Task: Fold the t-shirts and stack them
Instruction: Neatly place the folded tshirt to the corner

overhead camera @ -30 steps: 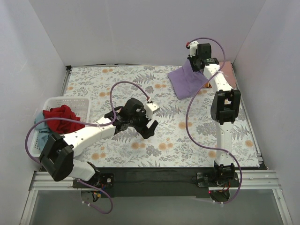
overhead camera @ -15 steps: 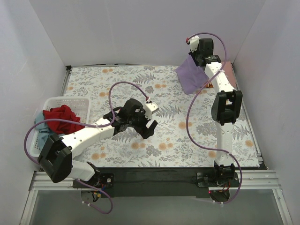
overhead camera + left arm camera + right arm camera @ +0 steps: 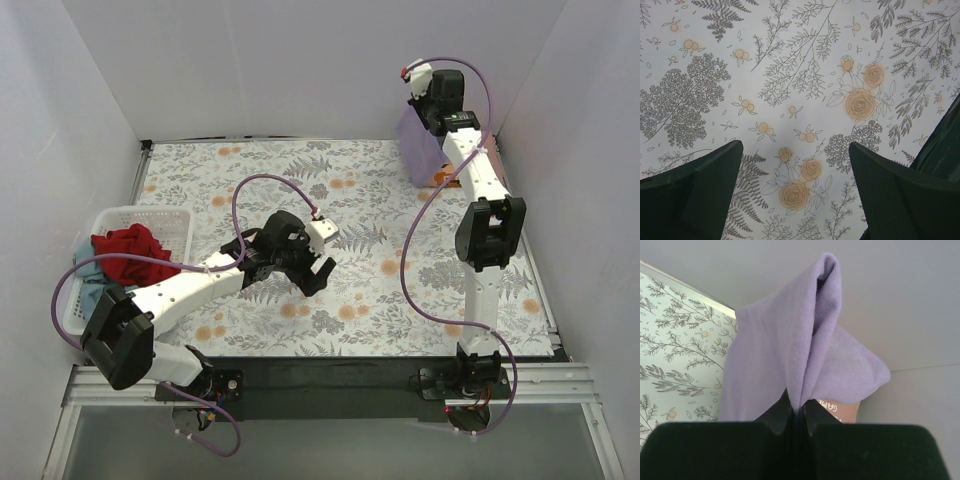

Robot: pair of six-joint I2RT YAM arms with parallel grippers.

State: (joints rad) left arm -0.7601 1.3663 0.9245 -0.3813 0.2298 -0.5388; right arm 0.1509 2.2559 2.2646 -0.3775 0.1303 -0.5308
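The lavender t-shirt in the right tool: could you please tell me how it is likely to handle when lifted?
Probably floppy: the lavender t-shirt drapes in soft folds from the shut right tool. Likely light, since a thin pinch of fabric seems to carry it. It may bunch or unfold when set down, as nothing stiffens it.

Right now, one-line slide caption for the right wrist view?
Right gripper shut on a fold of the purple t-shirt, floral tablecloth at left, grey wall behind.

Your right wrist view shows only a corner of the salmon-pink printed t-shirt (image 3: 845, 412) behind the soft lavender-purple t-shirt (image 3: 790, 350). The crumpled red t-shirt (image 3: 125, 252) hides most of the grey-blue t-shirt (image 3: 88, 272).
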